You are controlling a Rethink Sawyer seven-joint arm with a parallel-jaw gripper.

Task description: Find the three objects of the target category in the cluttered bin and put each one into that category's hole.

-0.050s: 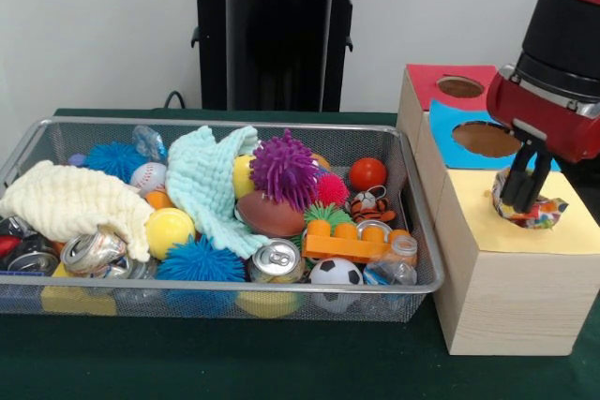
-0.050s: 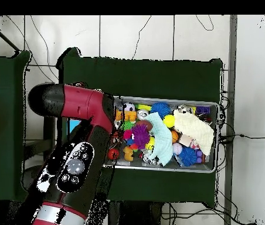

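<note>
My gripper (image 1: pixel 523 196) hangs over the yellow panel (image 1: pixel 497 217) of the wooden box, at the right in the front view. It is shut on a crumpled multicoloured wrapper (image 1: pixel 546 213) that rests on the yellow panel and hides that panel's hole. The wire bin (image 1: pixel 420 231) to the left holds crushed cans (image 1: pixel 275 260), a crushed plastic bottle (image 1: pixel 392 272), balls, spiky toys and cloths. In the overhead view the arm (image 2: pixel 76 105) covers the box and the gripper is hidden; the bin (image 2: pixel 216 136) lies to its right.
The box also has a red panel with a hole (image 1: pixel 459 87) and a blue panel with a hole (image 1: pixel 485 139), both behind the gripper. A purple spiky ball (image 1: pixel 284 169) and a mint cloth (image 1: pixel 211 185) stand highest in the bin. Green cloth (image 1: pixel 281 362) covers the table.
</note>
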